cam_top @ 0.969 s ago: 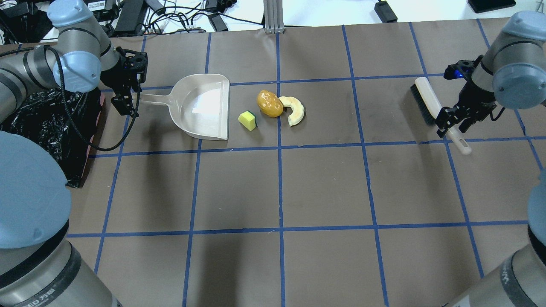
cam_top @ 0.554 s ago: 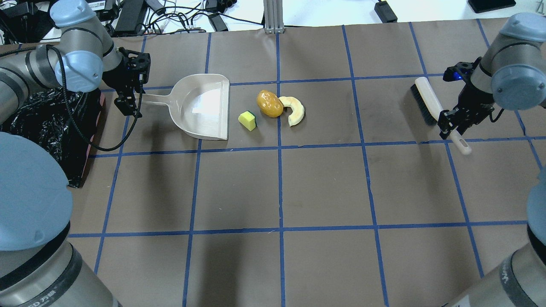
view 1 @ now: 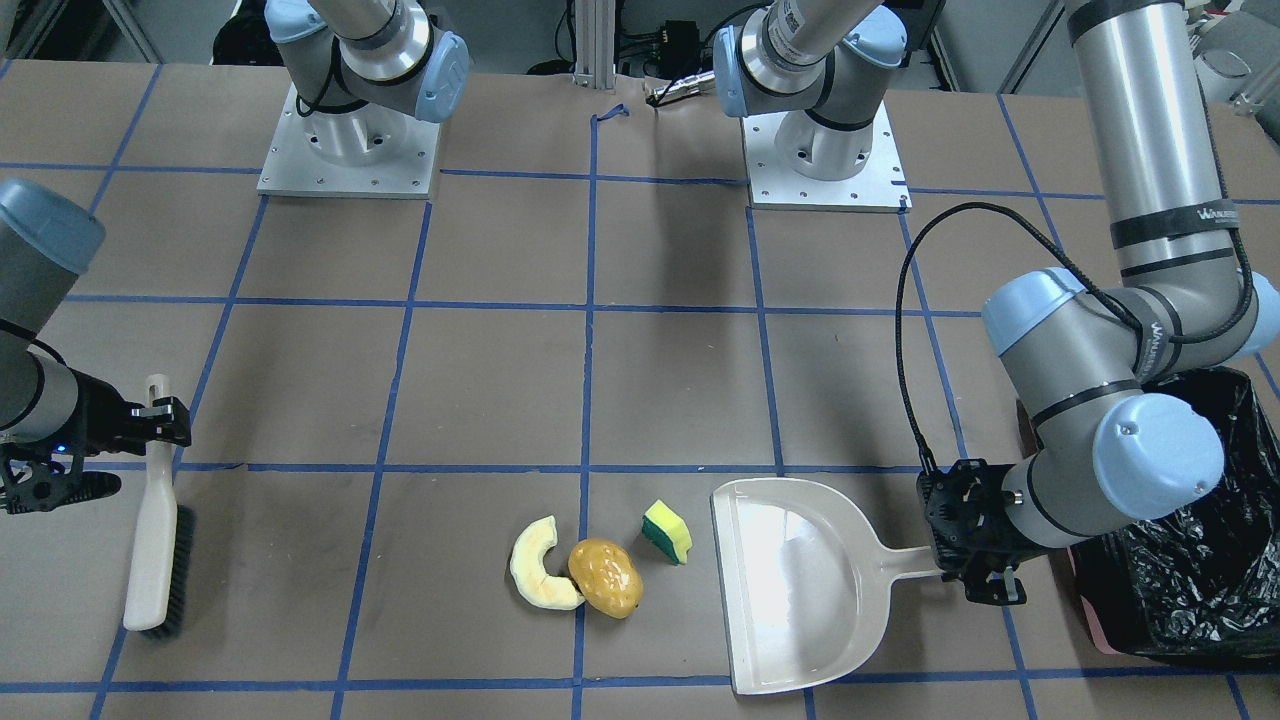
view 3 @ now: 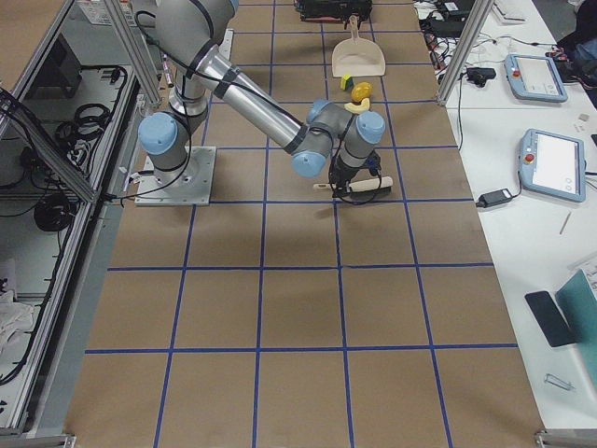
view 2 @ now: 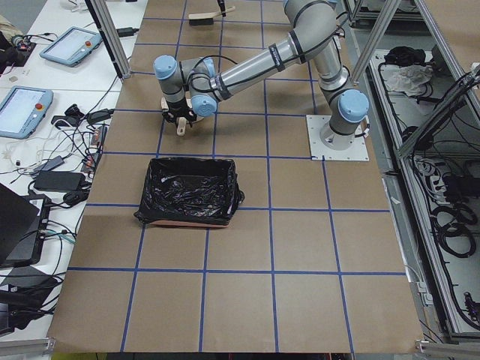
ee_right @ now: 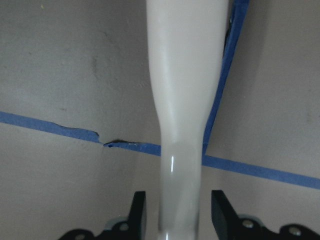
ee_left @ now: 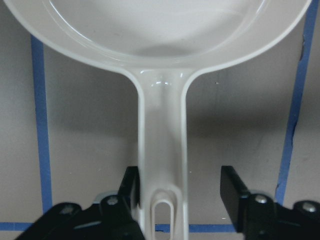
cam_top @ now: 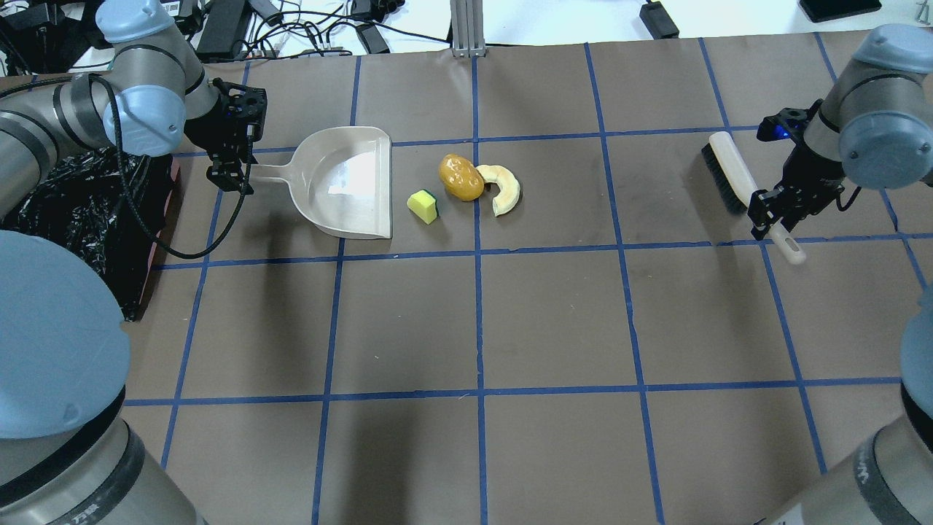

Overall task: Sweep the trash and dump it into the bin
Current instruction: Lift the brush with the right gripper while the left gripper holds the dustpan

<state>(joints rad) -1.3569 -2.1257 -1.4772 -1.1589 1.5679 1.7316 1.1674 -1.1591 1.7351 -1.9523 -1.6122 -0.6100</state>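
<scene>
The trash lies together mid-table: a pale yellow crescent slice (cam_top: 503,191) (view 1: 535,577), a golden-brown potato-like lump (cam_top: 461,177) (view 1: 605,578) and a yellow-and-green sponge wedge (cam_top: 423,206) (view 1: 667,531). The beige dustpan (cam_top: 350,182) (view 1: 800,590) lies just left of them, mouth toward the sponge. My left gripper (cam_top: 232,175) (ee_left: 181,192) is open and straddles the dustpan handle's end, one finger touching it. My right gripper (cam_top: 769,217) (ee_right: 177,210) is open and straddles the handle of the white brush (cam_top: 732,179) (view 1: 155,540) with small gaps. The bin (cam_top: 73,211) (view 1: 1200,540), lined with a black bag, stands at the left edge.
Blue tape lines grid the brown table. Cables and devices lie beyond the far edge (cam_top: 291,29). A metal post (cam_top: 465,29) stands at the far middle. The two arm bases (view 1: 350,150) sit on the near side.
My left gripper has moved toward the dustpan and now straddles its handle end. My right gripper has shifted slightly along the brush handle. The trash, the dustpan and the brush have not moved.
</scene>
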